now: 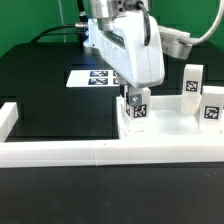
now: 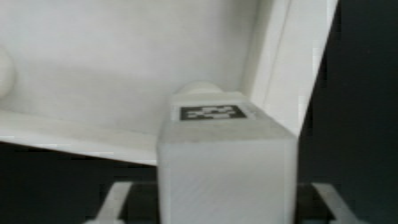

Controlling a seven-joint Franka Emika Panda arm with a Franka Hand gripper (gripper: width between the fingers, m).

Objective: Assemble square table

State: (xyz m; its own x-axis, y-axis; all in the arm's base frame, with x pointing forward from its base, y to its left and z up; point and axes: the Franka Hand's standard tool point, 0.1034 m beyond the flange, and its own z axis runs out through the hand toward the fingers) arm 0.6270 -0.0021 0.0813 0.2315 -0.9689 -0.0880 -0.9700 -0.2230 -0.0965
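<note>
Down at the fingers [image 2: 125, 200], the gripper [image 1: 135, 103] is clamped on one white leg block [image 2: 222, 165], its tag low on one side face and the two fingers showing as pale bars on either side of it. From where I stand the block stands upright under the hand, in the corner of the square table top [image 1: 165, 128], which lies at the near edge of the black table [image 1: 50, 100], against the long white border wall [image 1: 60, 152].

Two more leg blocks [image 1: 192, 85] stand upright toward the exterior view's right, apart from the arm; a fourth I cannot find. Behind the arm lies the marker board [image 1: 88, 77].

No socket shows beneath the held block, so I cannot tell how well it lines up. If it is off-centre or tilted, I would expect it to catch the rim, jam, or shove the top sideways. A slipping grip would tip the block.
</note>
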